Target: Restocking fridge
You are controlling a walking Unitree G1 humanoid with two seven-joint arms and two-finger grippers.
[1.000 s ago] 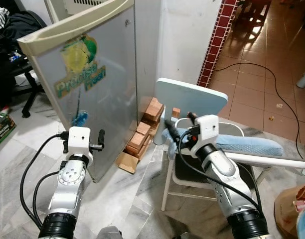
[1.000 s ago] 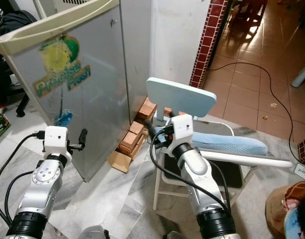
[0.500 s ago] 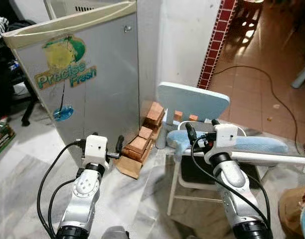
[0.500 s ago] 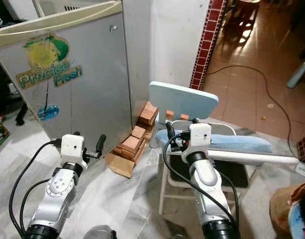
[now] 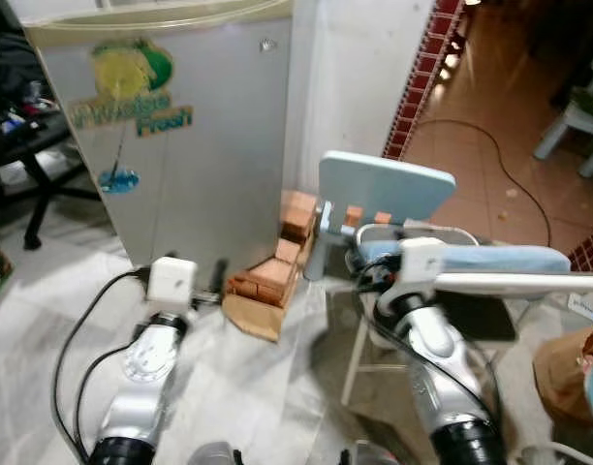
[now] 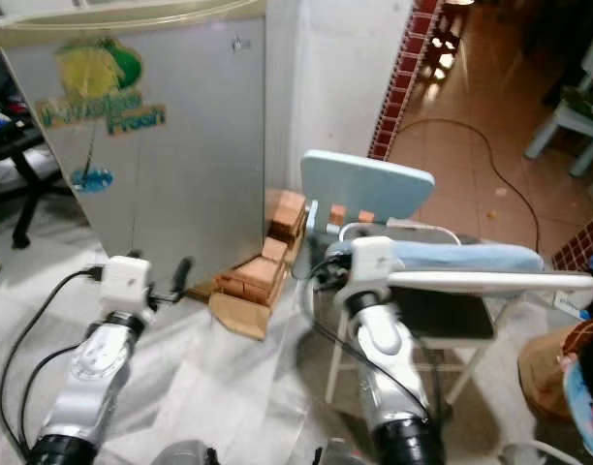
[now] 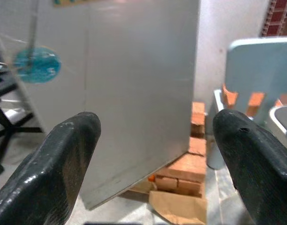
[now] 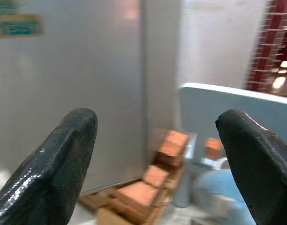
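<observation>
- Spreading wide, both pairs of fingers hold nothing: the left gripper (image 7: 153,154) and right gripper (image 8: 157,154) point toward the fridge (image 5: 209,145), likely readied for an approach.
- Fridge stands shut just ahead, its silver door facing the robot.
- Bricks (image 5: 277,276) lie stacked at its corner, beside a pale-blue folding chair (image 5: 389,189).

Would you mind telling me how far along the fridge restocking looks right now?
The silver fridge stands shut, which fits either before loading or after closing. Both grippers, left gripper and right gripper, are open and empty, pointed toward it. No groceries show; bricks lie beside the fridge.
</observation>
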